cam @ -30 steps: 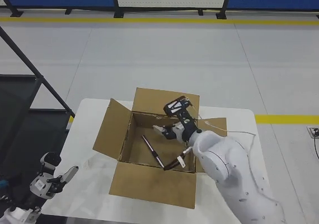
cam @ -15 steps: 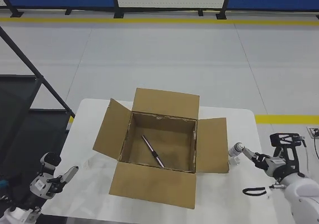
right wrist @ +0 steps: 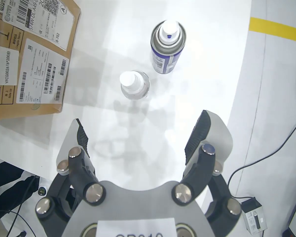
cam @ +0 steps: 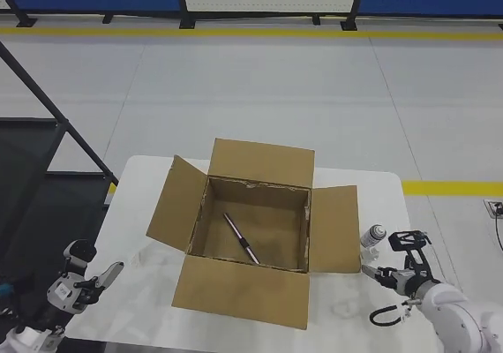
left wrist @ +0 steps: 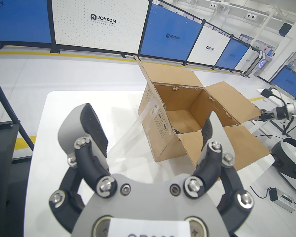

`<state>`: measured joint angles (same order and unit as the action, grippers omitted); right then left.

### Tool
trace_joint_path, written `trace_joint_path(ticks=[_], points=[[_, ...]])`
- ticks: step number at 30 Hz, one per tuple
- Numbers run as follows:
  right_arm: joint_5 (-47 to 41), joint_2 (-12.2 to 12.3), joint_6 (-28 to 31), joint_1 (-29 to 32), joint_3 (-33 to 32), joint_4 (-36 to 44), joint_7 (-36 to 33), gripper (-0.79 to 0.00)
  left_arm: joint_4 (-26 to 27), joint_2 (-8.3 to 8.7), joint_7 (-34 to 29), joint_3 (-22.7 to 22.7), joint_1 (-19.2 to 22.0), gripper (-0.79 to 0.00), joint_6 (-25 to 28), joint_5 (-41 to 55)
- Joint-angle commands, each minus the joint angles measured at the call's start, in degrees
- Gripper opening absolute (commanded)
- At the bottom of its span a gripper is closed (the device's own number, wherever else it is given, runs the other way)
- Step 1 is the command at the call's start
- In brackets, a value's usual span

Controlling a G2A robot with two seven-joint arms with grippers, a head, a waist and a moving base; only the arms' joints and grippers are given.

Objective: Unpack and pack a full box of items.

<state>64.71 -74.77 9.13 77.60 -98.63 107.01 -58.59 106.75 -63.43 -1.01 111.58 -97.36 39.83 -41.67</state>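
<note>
My right claw (right wrist: pixel 141 122) hangs released over the tabletop (right wrist: pixel 128 6), right of the open box (cam: pixel 243 296), with the small bottle (right wrist: pixel 134 86) and spray can (right wrist: pixel 167 50) standing just beyond it. My left claw (left wrist: pixel 149 110) gapes empty, near left.

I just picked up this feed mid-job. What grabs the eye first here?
First comes the cardboard box, standing wide open in the middle of the table, with one thin dark rod lying on its floor. Beside it, on the right arm's side, a spray can and a small clear bottle stand upright and apart. The open right gripper hovers just short of them.
</note>
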Motion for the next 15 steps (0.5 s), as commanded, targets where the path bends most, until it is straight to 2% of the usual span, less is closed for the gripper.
trace_joint_path(ticks=[1,8,10,12,13,15], points=[[-0.4,0.1,0.6,-1.2,0.7,-2.5,1.2,0.000,0.0,0.00,0.0,0.0,0.0,0.000,0.0,0.0],[-2.3,0.5,1.9,-4.0,1.7,-8.4,4.3,0.000,0.0,0.00,0.0,0.0,0.0,0.000,0.0,0.0],[-2.5,0.6,2.3,-4.9,2.2,-9.6,4.1,-0.120,0.0,0.00,0.0,0.0,0.0,0.000,0.0,0.0],[-3.1,0.8,3.2,-5.7,2.6,-10.7,4.1,-0.351,0.0,0.00,0.0,0.0,0.0,0.000,0.0,0.0],[-3.0,0.8,3.1,-6.1,2.9,-11.4,4.1,-0.409,0.0,0.00,0.0,0.0,0.0,0.000,0.0,0.0],[-3.6,0.9,3.3,-6.8,3.3,-12.4,4.5,-0.440,0.0,0.00,0.0,0.0,0.0,0.000,0.0,0.0]])
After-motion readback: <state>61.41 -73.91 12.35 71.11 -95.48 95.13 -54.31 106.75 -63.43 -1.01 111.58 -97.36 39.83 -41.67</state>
